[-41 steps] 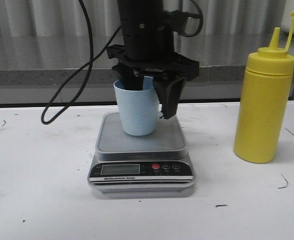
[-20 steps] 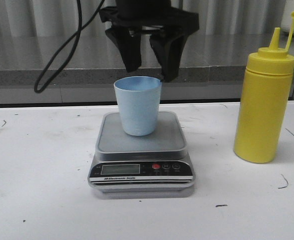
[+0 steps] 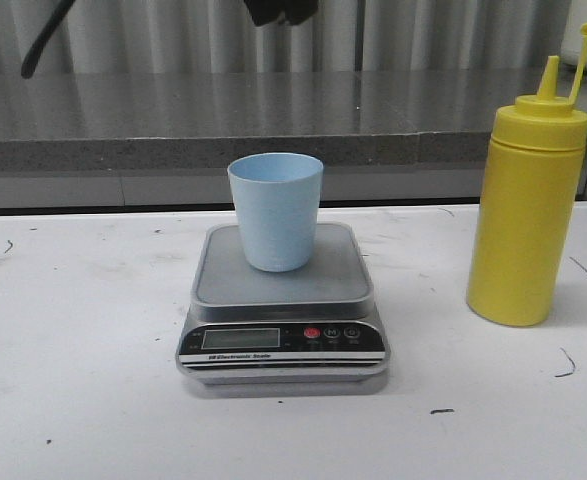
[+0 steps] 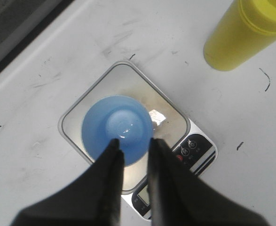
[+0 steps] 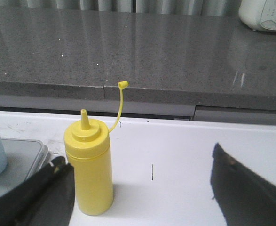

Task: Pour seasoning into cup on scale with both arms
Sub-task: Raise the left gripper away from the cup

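Cup (image 3: 275, 210) stands upright on the scale (image 3: 281, 285) platform, empty inside, nothing touching it. Scale sits on the white table (image 3: 73, 380), black panel with red button facing the camera. Seasoning (image 3: 528, 210) stands upright on the table, well apart from the scale on the robot's right, cap off the nozzle and hanging on its tether.

Left gripper (image 4: 132, 148) hovers high above the cup, looking down at a tilt; fingers (image 4: 113, 155) parted by a narrow gap, holding nothing, touching nothing. In the front view only a dark bit of it shows at the top edge.

Right gripper (image 5: 142, 188) is spread wide, empty, facing the seasoning bottle, which stands just beside one finger (image 5: 58, 188) rather than centred between the two; contact cannot be told from this view.
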